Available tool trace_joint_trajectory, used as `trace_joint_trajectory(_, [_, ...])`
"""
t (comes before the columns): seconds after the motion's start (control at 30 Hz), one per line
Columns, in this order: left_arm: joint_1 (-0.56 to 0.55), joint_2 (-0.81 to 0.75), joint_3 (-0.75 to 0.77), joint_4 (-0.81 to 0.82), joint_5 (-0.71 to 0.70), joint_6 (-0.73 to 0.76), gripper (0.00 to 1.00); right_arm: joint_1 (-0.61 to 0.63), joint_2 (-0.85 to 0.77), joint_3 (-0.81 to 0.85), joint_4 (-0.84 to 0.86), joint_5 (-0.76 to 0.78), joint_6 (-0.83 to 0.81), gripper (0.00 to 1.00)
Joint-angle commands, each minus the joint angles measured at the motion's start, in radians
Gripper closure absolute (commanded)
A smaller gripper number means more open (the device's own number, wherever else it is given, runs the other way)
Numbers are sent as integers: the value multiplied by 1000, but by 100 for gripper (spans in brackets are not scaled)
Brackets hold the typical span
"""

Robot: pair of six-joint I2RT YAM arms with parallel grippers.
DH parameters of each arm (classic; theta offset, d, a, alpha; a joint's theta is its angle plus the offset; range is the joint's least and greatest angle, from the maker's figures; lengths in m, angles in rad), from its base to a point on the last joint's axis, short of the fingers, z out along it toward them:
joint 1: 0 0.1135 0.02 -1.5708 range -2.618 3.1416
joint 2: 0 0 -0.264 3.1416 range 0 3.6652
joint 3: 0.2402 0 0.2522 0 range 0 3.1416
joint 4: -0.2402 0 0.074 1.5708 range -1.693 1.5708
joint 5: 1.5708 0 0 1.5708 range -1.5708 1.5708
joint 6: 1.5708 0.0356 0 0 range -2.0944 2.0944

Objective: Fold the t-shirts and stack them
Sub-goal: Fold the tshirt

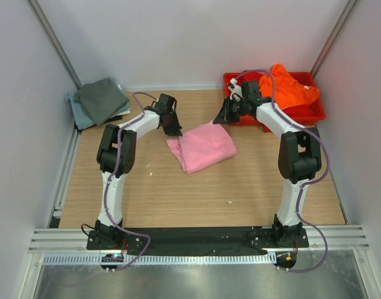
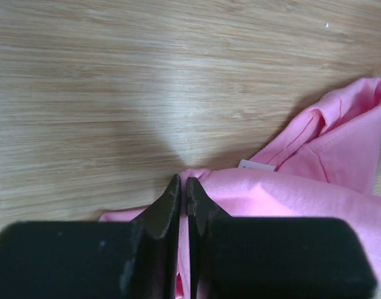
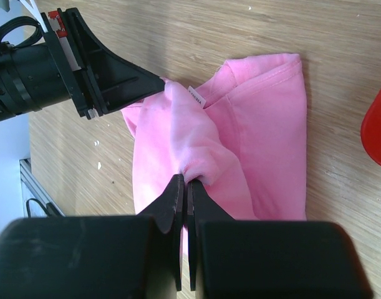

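Note:
The light pink t-shirt (image 1: pixel 202 146) lies partly folded on the wooden table, mid-back. My left gripper (image 1: pixel 173 128) is shut on its far left edge; in the left wrist view the gripper (image 2: pixel 183 182) pinches pink cloth (image 2: pixel 302 193) near the white neck label. My right gripper (image 1: pixel 221 117) is shut on the far right edge, where it (image 3: pixel 185 182) holds a bunched fold of the pink shirt (image 3: pixel 265 137). The left gripper (image 3: pixel 146 84) also shows in the right wrist view. The orange t-shirt (image 1: pixel 290 87) lies in the tray. The dark grey t-shirt (image 1: pixel 103 99) lies on the pale blue-grey one (image 1: pixel 75 111) at back left.
The red plastic tray (image 1: pixel 302 115) stands at the back right, close behind my right gripper; its edge shows in the right wrist view (image 3: pixel 378 131). White walls enclose the table on three sides. Bare wood lies in front of the pink shirt.

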Motion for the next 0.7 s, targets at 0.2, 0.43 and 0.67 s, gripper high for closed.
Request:
trace_joint_trajectory(0.2, [-29, -68, -16, -22, -3, -2, 100, 0, -6, 11, 8, -41, -16, 98])
trace_joint_trajectory(0.43, [-52, -216, -4, -131, -73, 22, 100, 0, -35, 17, -4, -41, -25, 99])
trace_joint_trajectory(0.67, [-92, -346, -15, -226, -165, 10, 100, 0, -27, 40, -21, -58, -39, 99])
